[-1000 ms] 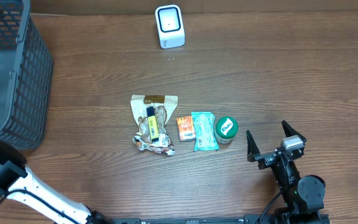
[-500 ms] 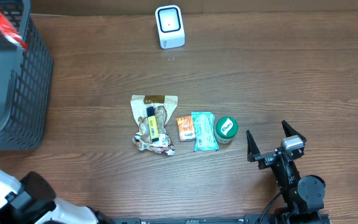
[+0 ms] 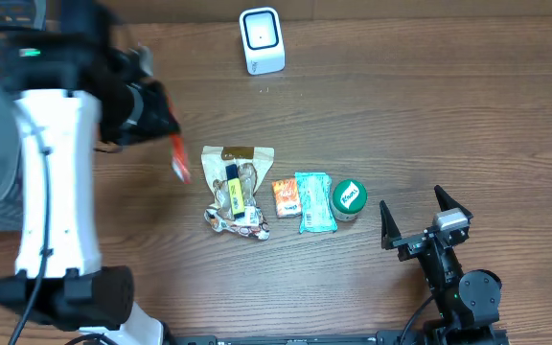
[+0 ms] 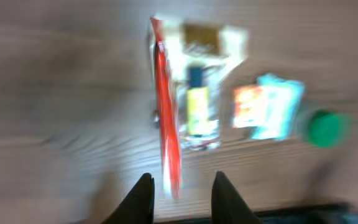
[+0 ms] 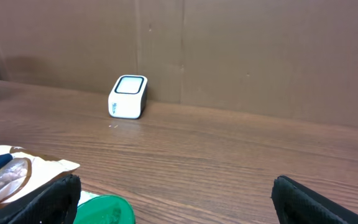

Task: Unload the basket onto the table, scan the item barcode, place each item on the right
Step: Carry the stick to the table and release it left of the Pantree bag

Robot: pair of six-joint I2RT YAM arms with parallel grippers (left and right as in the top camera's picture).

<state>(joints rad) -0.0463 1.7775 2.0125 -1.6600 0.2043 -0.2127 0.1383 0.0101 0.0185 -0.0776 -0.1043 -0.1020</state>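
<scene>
Though a red packet [image 4: 166, 124] sits between the fingers of the left tool [image 4: 180, 198], blur hides whether it grips. The right tool [image 3: 420, 218] gapes wide.

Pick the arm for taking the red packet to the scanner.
Left. The red packet sits between the fingers of the left gripper, closer to the scanner; the right gripper is open, empty and farther off.

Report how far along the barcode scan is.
Done: a red packet sits between the left fingers, though blur hides whether they grip it. In hand: that arm hovers beside the snack bag. Left: showing the packet to the white scanner; nothing faces it yet. The right fingers hang open, idle.
</scene>
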